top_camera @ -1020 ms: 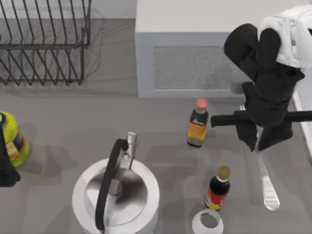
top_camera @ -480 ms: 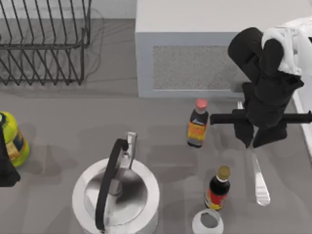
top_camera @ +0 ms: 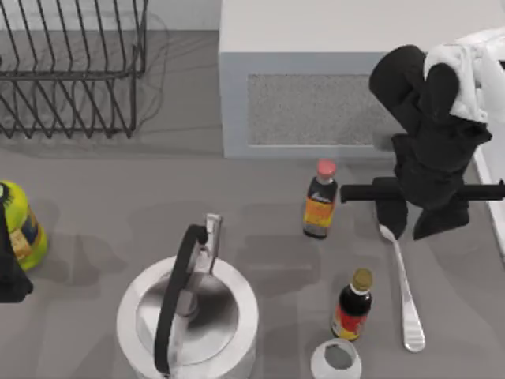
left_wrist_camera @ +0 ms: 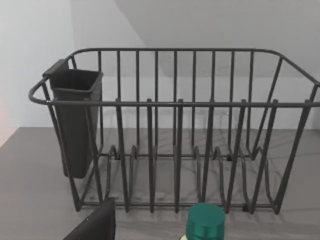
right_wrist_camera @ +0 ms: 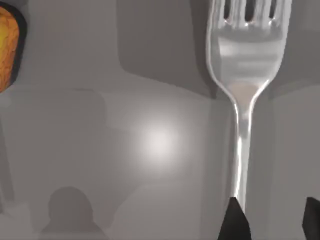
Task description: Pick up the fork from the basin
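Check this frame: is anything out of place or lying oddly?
Yes. The fork lies flat on the grey counter, in front of the basin rather than in it, beside the dark bottle. The right gripper is over its tine end.

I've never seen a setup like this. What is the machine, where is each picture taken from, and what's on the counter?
Two robot arms work at a grey counter in a computer simulation. One picture looks down from above. The other two come from cameras on the arms' wrists. The left arm sits parked at the left edge, its camera facing a wire dish rack. The right claw is at the tine end of the fork, which is outside the basin, beside a small sauce bottle. The claw's fingers stand apart, with the fork's handle running up to one of them. A kettle stands further left.
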You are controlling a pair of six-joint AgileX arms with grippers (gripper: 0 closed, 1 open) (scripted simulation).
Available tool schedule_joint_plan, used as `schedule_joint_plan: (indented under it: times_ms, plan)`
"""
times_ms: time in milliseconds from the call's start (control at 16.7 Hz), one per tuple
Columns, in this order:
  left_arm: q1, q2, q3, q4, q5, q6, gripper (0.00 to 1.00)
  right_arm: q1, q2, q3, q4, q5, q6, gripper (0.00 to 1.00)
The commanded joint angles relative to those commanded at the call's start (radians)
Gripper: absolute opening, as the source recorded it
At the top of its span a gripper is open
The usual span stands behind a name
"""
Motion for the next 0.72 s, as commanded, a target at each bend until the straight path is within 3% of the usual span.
schedule_joint_plan:
  times_ms: [360, 720]
  plan:
    - [0.000, 0.000, 0.000, 0.000, 0.000, 0.000, 1.00, 0.000, 0.000, 0.000, 0.000, 0.000, 0.000, 0.98]
    - [0.000, 0.000, 0.000, 0.000, 0.000, 0.000, 1.00, 0.000, 0.000, 0.000, 0.000, 0.000, 0.000, 1.00]
